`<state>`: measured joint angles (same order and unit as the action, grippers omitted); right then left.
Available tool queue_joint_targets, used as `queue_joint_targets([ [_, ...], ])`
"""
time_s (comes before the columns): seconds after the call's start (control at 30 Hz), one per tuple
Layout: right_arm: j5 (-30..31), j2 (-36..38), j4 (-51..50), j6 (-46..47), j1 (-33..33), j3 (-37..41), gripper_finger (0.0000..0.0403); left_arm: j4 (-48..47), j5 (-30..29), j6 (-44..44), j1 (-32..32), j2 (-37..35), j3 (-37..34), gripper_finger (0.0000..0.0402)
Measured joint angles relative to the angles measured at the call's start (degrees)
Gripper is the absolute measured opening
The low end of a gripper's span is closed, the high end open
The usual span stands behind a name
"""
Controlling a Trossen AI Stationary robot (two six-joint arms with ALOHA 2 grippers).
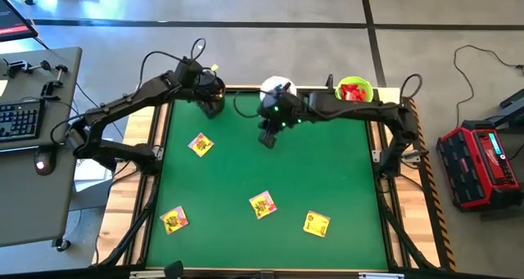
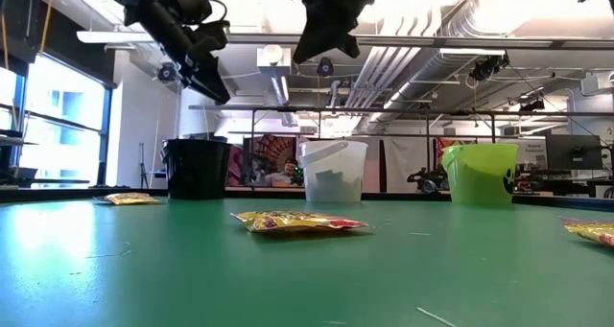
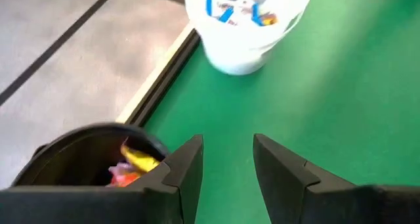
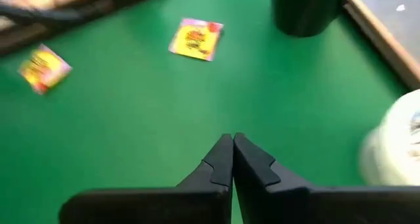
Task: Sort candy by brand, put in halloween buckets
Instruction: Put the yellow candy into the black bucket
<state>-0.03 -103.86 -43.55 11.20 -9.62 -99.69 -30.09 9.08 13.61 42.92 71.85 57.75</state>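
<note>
Three buckets stand along the table's far edge: a black one (image 1: 211, 89) holding yellow packets (image 3: 134, 161), a white one (image 1: 275, 86) holding white-and-blue packets (image 3: 239, 10), and a lime green one (image 1: 354, 91) holding red packets. Several yellow packets lie flat on the green mat (image 1: 201, 144) (image 1: 262, 204) (image 1: 316, 223) (image 1: 174, 220). My left gripper (image 3: 228, 161) hangs open beside the black bucket's rim, tilted down, with nothing between its fingers. My right gripper (image 4: 232, 148) is shut and empty. It hangs above the mat just in front of the white bucket, slanting down toward the far-left packet (image 4: 195, 39).
A raised wooden border (image 1: 164, 119) frames the mat. The right arm (image 1: 344, 107) reaches across the far edge in front of the white and green buckets. The middle of the mat between the packets is bare. A desk with a keyboard (image 1: 20, 119) stands off the table's left side.
</note>
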Motion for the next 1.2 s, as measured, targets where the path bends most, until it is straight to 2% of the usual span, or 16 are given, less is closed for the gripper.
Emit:
queue_joint_targets([
  [0.17,2.2,5.9,8.3,10.0,4.6,10.4,0.0000,1.4,2.8,0.0,-2.3,-0.4,-1.0,0.0126],
  [0.4,14.9,13.4,10.9,26.9,13.8,22.2,0.0000,1.4,10.0,1.4,-6.7,-0.5,-1.0,0.0126],
  [0.6,16.1,15.4,12.5,36.7,20.6,30.1,0.0000,1.3,10.2,1.5,-13.2,-0.5,-1.0,0.0126],
  [0.97,13.7,16.9,26.2,30.5,25.8,40.6,0.0000,0.1,8.9,-9.1,-29.4,-0.4,-1.0,0.0126],
  [1.2,12.8,17.0,25.8,23.8,27.4,41.7,0.0000,-1.2,0.6,-13.6,-42.4,1.9,-1.0,0.0126],
])
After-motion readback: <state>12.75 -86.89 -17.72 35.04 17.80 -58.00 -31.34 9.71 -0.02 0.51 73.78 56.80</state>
